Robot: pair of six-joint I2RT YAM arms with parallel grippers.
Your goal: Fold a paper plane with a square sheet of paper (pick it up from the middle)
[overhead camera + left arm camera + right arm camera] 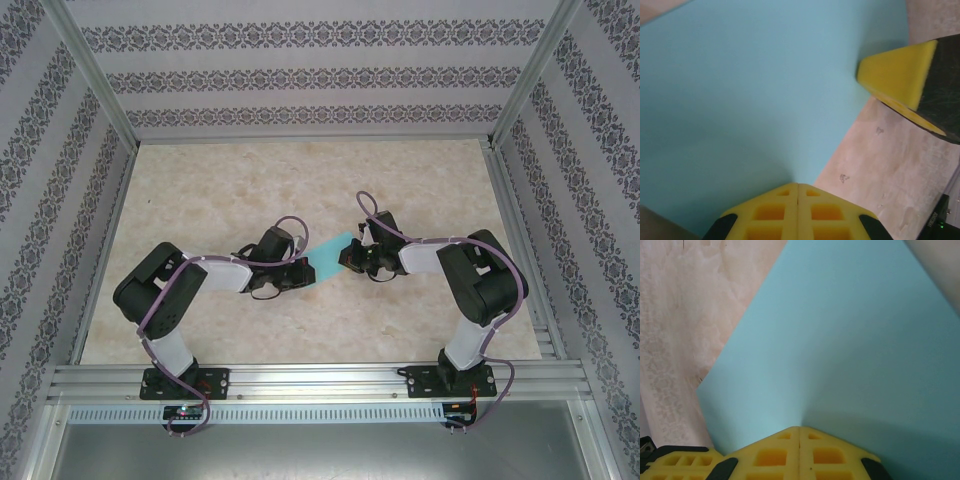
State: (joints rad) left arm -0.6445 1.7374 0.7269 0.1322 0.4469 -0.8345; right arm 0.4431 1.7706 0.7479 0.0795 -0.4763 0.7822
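The square sheet of paper [330, 254] is turquoise and hangs between my two grippers over the middle of the table. My left gripper [306, 268] is shut on its left edge, fingertips pressed together at the paper [798, 186]. My right gripper [352, 256] is shut on the opposite side [800, 429], and a soft bend runs up the sheet [840, 340] from its tips. The sheet [750, 90] looks smooth with no sharp crease. One yellow finger of the right gripper [900, 70] shows in the left wrist view. A paper plane is out of view.
The marbled beige tabletop [300, 190] lies under the paper. Aluminium frame rails [300, 380] run along the near edge and the sides, with patterned walls behind. Both arm bases stand at the near rail.
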